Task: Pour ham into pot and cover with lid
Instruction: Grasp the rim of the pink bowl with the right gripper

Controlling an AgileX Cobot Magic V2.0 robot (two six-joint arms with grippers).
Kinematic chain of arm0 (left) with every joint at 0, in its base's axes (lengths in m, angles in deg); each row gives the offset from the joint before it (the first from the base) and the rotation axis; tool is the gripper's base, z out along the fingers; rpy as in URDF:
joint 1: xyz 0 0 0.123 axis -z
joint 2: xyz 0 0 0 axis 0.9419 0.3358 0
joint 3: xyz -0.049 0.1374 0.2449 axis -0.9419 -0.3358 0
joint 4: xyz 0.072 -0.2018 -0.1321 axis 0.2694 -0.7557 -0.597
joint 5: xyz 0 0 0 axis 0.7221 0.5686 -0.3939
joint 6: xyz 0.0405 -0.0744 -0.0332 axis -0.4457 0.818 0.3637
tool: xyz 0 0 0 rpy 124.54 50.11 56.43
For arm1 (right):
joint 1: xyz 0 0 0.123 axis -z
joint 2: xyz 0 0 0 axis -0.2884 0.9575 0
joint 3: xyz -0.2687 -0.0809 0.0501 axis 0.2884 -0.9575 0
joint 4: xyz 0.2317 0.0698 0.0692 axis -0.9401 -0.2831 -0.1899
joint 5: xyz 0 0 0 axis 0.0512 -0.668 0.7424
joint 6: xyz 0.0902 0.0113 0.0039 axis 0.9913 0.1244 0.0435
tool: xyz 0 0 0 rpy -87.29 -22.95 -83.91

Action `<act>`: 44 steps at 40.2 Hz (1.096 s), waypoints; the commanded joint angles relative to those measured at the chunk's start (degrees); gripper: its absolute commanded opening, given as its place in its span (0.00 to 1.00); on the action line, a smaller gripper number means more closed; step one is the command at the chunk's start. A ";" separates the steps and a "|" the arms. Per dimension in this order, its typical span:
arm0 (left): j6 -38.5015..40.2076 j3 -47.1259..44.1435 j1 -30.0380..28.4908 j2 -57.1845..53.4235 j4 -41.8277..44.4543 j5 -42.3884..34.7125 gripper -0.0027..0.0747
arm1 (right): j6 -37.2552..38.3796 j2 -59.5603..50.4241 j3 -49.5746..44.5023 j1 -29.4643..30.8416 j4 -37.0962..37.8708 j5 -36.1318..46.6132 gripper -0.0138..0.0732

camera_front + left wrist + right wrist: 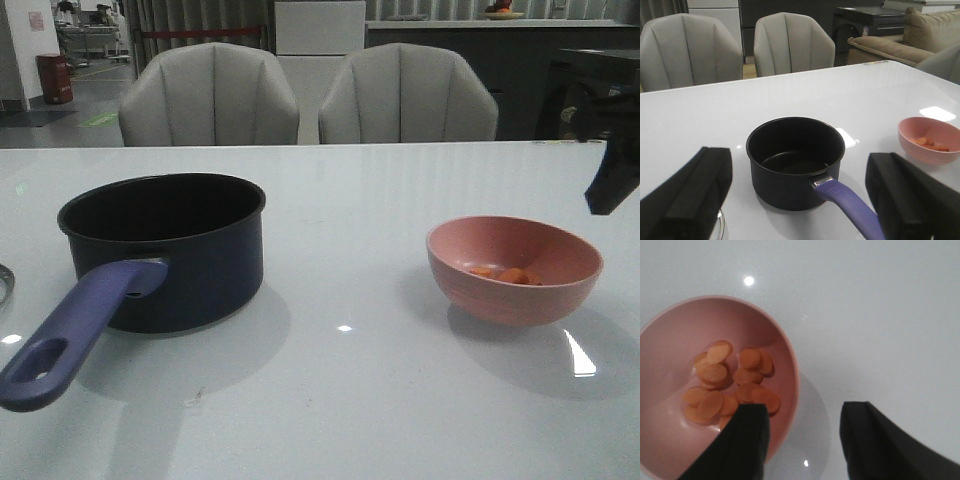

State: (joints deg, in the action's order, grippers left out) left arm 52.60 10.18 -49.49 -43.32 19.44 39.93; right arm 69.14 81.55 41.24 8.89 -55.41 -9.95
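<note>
The white tabletop [380, 400] carries two containers, well apart. The larger is the pot [165, 250], a dark navy saucepan standing upright on the robot's left side, its long purple-blue handle [70, 335] pointing toward the robot, with a hole near the end. In the left wrist view the pot [795, 160] is seen from above and its inside is bare and dark, with nothing in it.

The smaller container is the pink bowl [515, 268] on the right side, also upright. It holds the ham [505, 274], which in the front view shows only as a few orange pieces low in the bowl. The right wrist view looks straight down into the pink bowl [670, 325] and shows the ham [730, 382] as a loose heap of thin round orange slices, overlapping one another on the bowl's floor.

At the tabletop's left edge a curved sliver of metal rim [5, 280] shows; too little of it is in view to tell what it is.

The left claw [800, 200] hangs above the tabletop with its two dark fingers spread wide, the pot between them in view, holding nothing. The right claw [802, 440] is spread too and empty, poised by the right rim of the pink bowl, one finger [747, 440] above the bowl's inside and the other outside it.
</note>
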 commanded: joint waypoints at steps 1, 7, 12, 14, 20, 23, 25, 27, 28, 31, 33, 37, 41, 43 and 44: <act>0.02 1.54 0.38 0.56 -0.75 -4.27 0.79 | -0.63 3.29 4.62 -0.96 -0.37 2.18 0.67; 0.02 1.54 0.38 0.56 -0.75 -4.27 0.79 | -0.63 9.72 7.73 -1.65 -0.31 2.17 0.67; 0.02 1.54 0.38 0.56 -0.75 -4.27 0.79 | -0.63 13.48 9.31 -1.58 -0.12 2.27 0.61; 0.02 1.54 0.38 0.56 -0.75 -4.27 0.79 | -0.63 14.67 9.83 -1.58 -0.07 2.21 0.55; 0.02 1.54 0.38 0.56 -0.75 -4.27 0.79 | -0.63 15.93 10.39 -1.58 -0.07 2.31 0.37; 0.02 1.54 0.38 0.56 -0.75 -4.27 0.79 | -0.63 15.93 10.74 -1.58 -0.07 2.71 0.31; 0.02 1.54 0.38 0.56 -0.75 -4.27 0.79 | -0.63 15.88 11.01 -1.58 -0.07 2.14 0.31; 0.02 1.54 0.38 0.56 -0.75 -4.27 0.79 | -0.63 15.80 11.25 -1.58 -0.07 2.12 0.31; 0.02 1.54 0.38 0.56 -0.75 -4.27 0.79 | -0.63 15.80 11.43 -1.58 -0.07 2.12 0.31; 0.02 1.54 0.38 0.56 -0.75 -4.27 0.79 | -0.68 15.80 11.99 -1.58 0.03 2.36 0.31; 0.02 1.54 0.38 0.56 -0.75 -4.27 0.79 | -0.33 15.54 12.70 -1.58 -0.90 1.24 0.31; 0.02 1.54 0.38 0.56 -0.75 -4.27 0.79 | -0.46 14.00 15.87 -1.94 -1.21 -3.18 0.31; 0.02 1.54 0.38 0.56 -0.75 -4.27 0.79 | -0.62 11.73 19.93 -3.72 -1.22 -7.34 0.31; 0.02 1.54 0.38 0.56 -0.75 -4.27 0.79 | -1.26 10.75 22.28 -4.98 -1.22 -8.63 0.31; 0.02 1.54 0.38 0.56 -0.75 -4.27 0.79 | -1.95 10.21 23.30 -5.97 -1.22 -9.48 0.31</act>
State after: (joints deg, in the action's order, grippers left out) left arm 52.60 10.06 -49.49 -43.32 19.44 39.93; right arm 68.77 96.80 59.44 5.11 -56.31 -19.46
